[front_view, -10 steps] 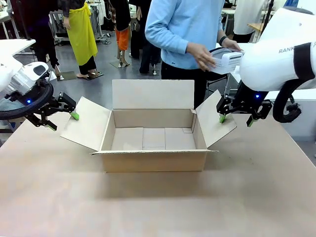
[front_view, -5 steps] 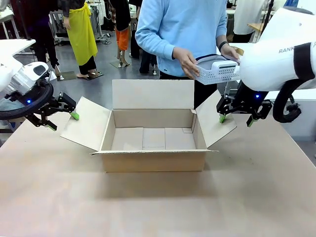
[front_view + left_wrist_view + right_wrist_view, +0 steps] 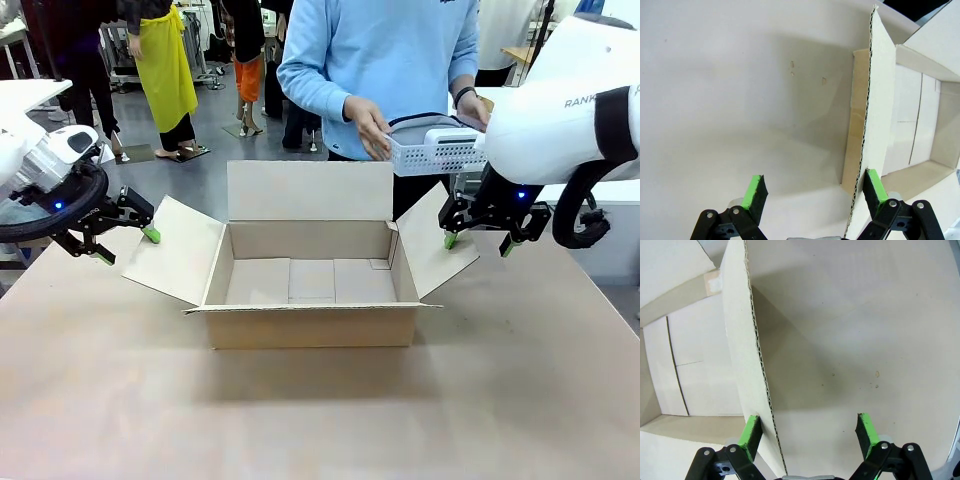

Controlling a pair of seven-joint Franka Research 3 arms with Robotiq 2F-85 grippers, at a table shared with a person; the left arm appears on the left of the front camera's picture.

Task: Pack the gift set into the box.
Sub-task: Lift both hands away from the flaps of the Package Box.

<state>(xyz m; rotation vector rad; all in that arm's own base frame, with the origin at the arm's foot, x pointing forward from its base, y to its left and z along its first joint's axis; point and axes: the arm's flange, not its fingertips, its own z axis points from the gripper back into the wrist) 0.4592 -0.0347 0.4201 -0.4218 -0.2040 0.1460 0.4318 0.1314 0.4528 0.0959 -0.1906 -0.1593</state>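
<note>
The brown cardboard box (image 3: 310,325) stands open in the middle of the table, its four flaps spread out. A person at the far side holds the gift set (image 3: 438,152), a whitish package with a grey top, in both hands above the box's far right corner. My left gripper (image 3: 125,232) is open beside the left flap (image 3: 175,250); in the left wrist view that flap's edge (image 3: 866,130) runs between the fingers of the left gripper (image 3: 815,190), close to one pad. My right gripper (image 3: 480,240) is open and straddles the edge of the right flap (image 3: 740,330), as the right gripper (image 3: 808,431) shows.
The tan table (image 3: 320,420) has bare room in front of the box and at both sides. The back flap (image 3: 310,190) stands upright between the box and the person. Other people stand farther back in the room.
The person has brought the gift set leftward from behind my right arm, and it now shows beside the box's far right corner, its right end still partly hidden by that arm. Both arms and the box have stayed still.
</note>
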